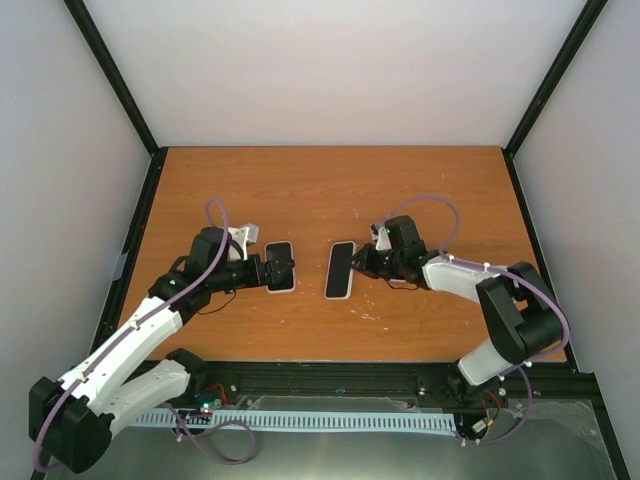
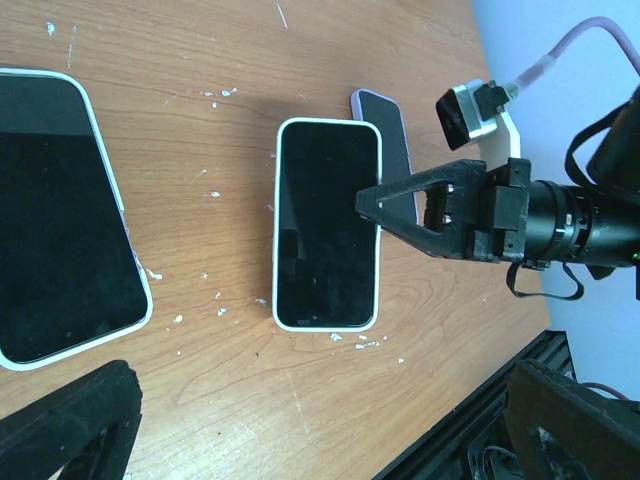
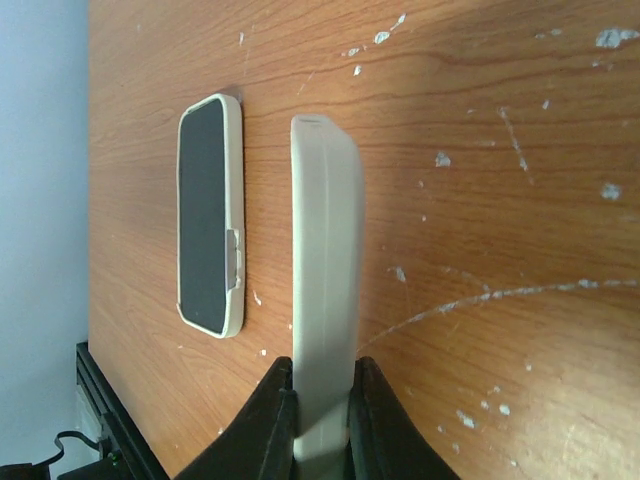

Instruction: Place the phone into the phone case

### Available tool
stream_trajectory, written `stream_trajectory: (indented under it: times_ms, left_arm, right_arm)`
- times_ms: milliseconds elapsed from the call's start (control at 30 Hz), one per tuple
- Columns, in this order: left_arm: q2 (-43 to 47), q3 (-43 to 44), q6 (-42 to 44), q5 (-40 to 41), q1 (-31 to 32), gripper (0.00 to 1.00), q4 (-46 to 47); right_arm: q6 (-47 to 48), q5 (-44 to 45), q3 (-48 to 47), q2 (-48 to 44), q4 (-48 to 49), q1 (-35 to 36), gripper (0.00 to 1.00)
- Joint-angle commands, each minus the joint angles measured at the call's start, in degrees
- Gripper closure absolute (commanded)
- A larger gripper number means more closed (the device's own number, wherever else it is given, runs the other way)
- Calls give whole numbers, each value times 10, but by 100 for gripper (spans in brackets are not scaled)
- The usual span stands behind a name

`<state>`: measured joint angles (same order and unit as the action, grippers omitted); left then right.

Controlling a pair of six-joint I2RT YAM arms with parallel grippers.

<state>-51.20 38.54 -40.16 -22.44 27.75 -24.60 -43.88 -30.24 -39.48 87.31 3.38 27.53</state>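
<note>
The phone [image 1: 340, 269], black-faced with a white rim and cream back, stands tilted on its long edge at mid-table. My right gripper [image 1: 360, 262] is shut on its edge. The right wrist view shows the phone [image 3: 325, 270] edge-on, pinched between the right gripper's [image 3: 322, 390] two fingers. The phone case [image 1: 280, 266], dark inside with a cream rim, lies flat just to the phone's left. My left gripper [image 1: 265, 272] is wide open beside the case and holds nothing. From the left wrist I see the case [image 2: 60, 220], the phone [image 2: 327, 225] and the right gripper [image 2: 385, 205].
Small white flecks dot the wooden table [image 1: 330, 190]. Black frame posts and white walls close in the sides and back. A black rail [image 1: 330, 375] runs along the near table edge by the arm bases.
</note>
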Motion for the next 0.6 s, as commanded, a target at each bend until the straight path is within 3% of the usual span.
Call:
stream_trajectory:
  times_ms: [0,267,567]
  left_arm:
    - [14,24,11,12,2,0,-8]
    - [20,19,2,19,1,1,-10]
    - [19,52,9,70,1,1,-35]
  right_arm:
    - [34,-51,-35,30,14,-13,88]
    - [55,-6,-70,57,-53,-32,72]
    - [79,57,-101,-7,-172,-41,34]
